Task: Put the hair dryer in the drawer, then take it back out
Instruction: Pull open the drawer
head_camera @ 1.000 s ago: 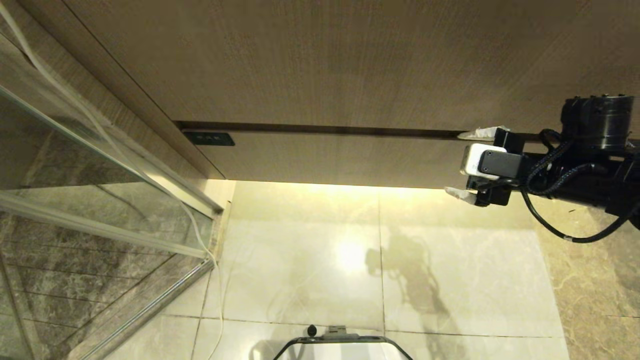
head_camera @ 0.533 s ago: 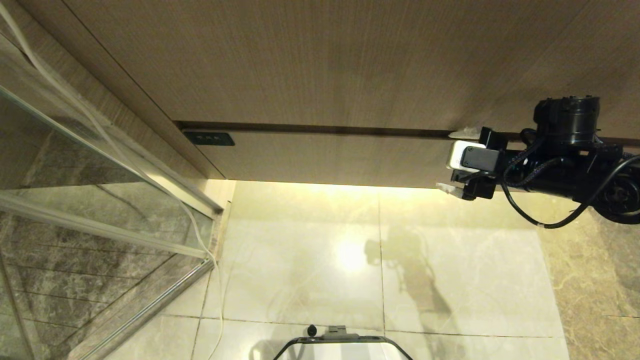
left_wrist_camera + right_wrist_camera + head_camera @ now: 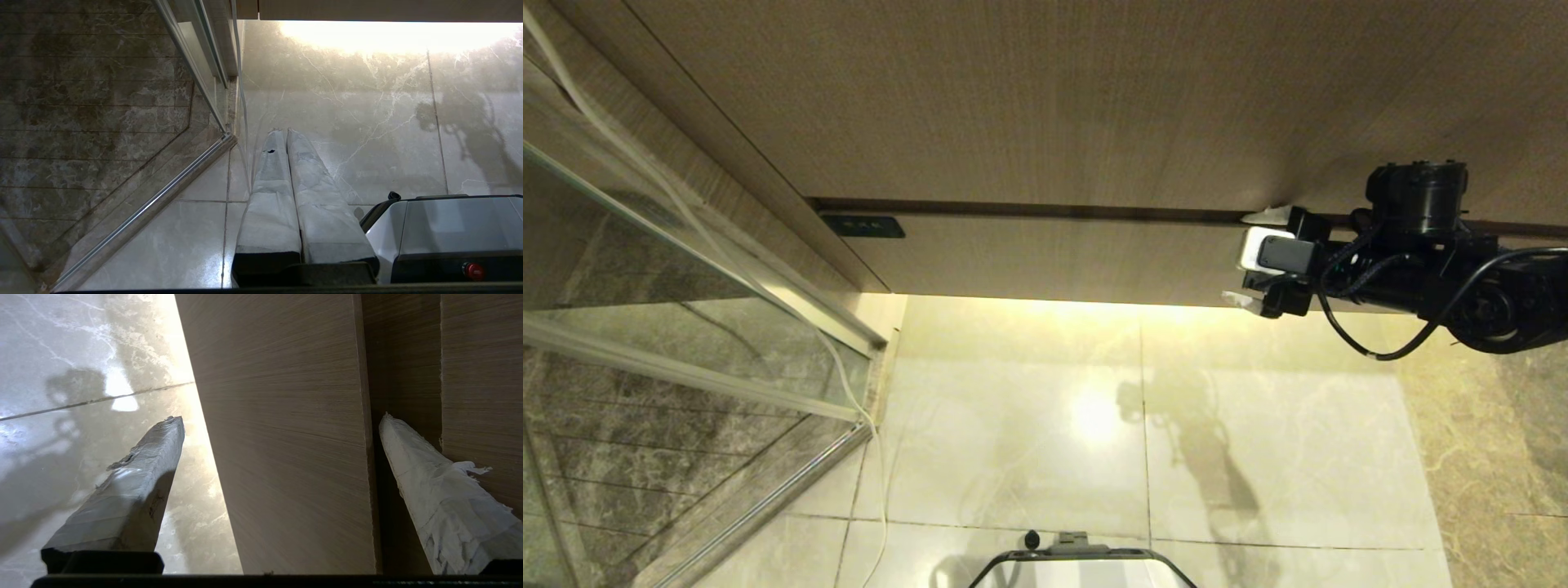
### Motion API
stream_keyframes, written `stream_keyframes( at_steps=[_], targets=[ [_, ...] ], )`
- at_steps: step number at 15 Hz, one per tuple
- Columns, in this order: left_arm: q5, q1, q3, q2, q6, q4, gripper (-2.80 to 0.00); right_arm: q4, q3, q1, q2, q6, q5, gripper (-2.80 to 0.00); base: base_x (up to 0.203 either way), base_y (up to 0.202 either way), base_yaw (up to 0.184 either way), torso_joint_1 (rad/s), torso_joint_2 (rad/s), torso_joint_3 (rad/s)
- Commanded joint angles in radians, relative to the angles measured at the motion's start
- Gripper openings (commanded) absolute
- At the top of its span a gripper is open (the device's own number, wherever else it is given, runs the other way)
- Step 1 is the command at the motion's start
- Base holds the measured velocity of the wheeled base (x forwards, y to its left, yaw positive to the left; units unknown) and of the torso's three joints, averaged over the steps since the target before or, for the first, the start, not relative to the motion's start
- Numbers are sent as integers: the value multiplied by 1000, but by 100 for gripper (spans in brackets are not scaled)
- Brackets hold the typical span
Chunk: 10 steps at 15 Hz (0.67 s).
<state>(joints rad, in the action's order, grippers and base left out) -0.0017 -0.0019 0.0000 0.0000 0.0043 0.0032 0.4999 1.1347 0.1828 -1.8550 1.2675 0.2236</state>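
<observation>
Drawer (image 3: 1062, 260) front is closed, flush below the taller wood-grain panel (image 3: 1029, 98), with a dark gap between them and a small black label (image 3: 862, 226) at its left corner. Hair dryer: in none of the views. Right gripper (image 3: 1252, 258) is level at the drawer's right end, fingers spread wide and empty; one fingertip (image 3: 394, 428) is at the gap above, the other below the front's lower edge. Left gripper (image 3: 284, 132) hangs over the floor tiles (image 3: 1029, 425), fingers together, holding nothing.
</observation>
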Motion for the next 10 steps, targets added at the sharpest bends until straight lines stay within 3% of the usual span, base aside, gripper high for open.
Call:
stream_keyframes(
  at_steps=[1, 5, 6, 10],
  targets=[
    [0, -1, 0, 0, 0, 0, -280, 7, -1, -3, -18, 11, -4, 0, 0, 0, 0, 0, 0, 0],
    [0, 0, 0, 0, 0, 0, -280, -180, 8, -24, -6, 8, -24, 0, 0, 0, 0, 0, 0, 0],
    [0, 0, 0, 0, 0, 0, -280, -236, 11, -33, 3, -5, -61, 0, 0, 0, 0, 0, 0, 0],
    [0, -1, 2, 0, 0, 0, -280, -350, 38, -42, 17, -170, -181, 0, 0, 0, 0, 0, 0, 0]
  ],
)
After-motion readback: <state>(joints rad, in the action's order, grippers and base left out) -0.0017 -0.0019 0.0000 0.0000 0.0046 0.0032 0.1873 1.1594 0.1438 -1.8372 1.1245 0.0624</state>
